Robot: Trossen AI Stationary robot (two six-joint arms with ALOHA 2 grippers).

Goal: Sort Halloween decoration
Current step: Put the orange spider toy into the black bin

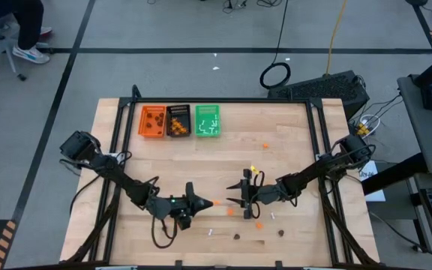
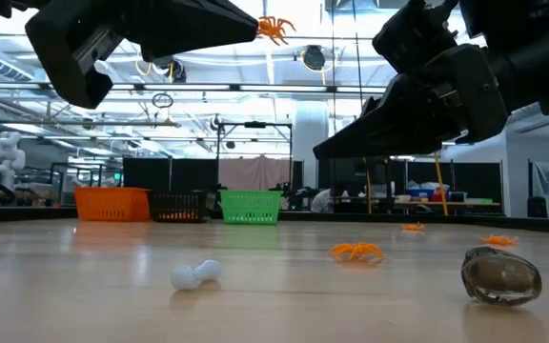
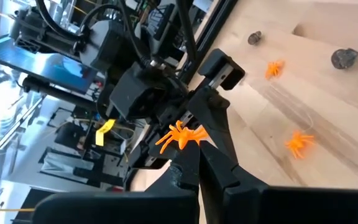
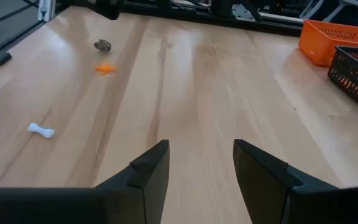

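Left gripper point(image 3: 188, 140) is pinching an orange spider point(image 3: 180, 135) at its very fingertips, lifted off the table. Right gripper point(image 4: 197, 168) is hovering opposite, jaws parted, empty. Such a thin hold could let the spider slip out during travel.

Tray point(image 1: 207, 121) contents too small to tell (unlike the scattered table trinkets point(image 1: 236, 235))

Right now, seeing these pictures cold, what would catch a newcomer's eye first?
The left gripper, raised above the table's front middle, is shut on an orange spider. Facing it, the right gripper hangs open and empty. Along the far edge sit the orange tray, black tray and green tray, with trinkets scattered on the wooden table.
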